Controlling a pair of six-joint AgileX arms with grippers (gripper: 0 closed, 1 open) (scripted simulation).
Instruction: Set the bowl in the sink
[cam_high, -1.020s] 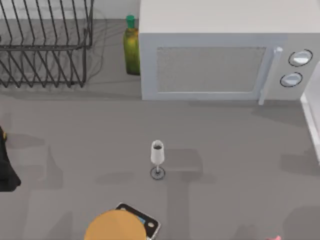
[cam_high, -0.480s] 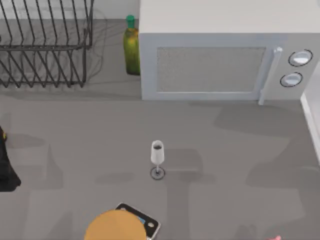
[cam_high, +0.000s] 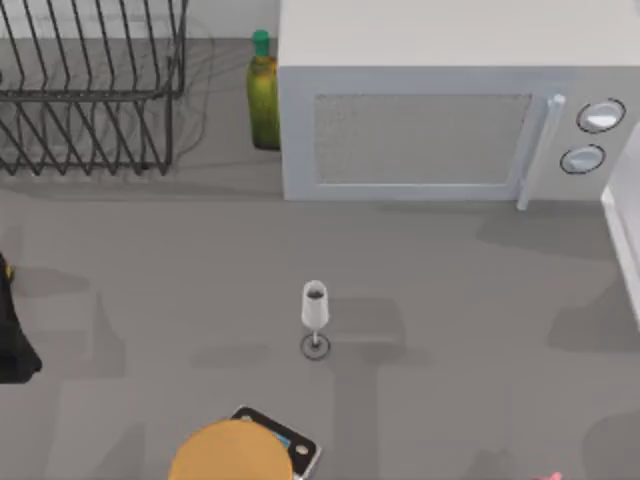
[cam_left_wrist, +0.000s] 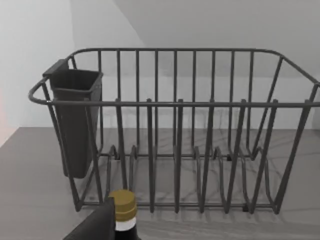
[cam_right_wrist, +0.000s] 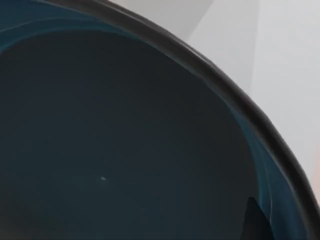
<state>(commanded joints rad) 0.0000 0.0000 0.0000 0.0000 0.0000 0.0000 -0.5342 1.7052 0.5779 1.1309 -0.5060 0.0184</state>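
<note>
r wrist cam sits close over bowl (cam_right_wrist: 125, 145), dark teal inside; gripper state can't tell; l arm (cam_high: 12, 340) parked at left edge.

The left arm (cam_high: 10, 335) shows at the top view's left edge as a matte black, blocky shape with angular outlines. A small yellow-orange mark sits near its upper end. In the left wrist view, part of the left end effector (cam_left_wrist: 94, 227) appears as a plain dark grey slab with a flat face and one straight slanted edge.
</note>
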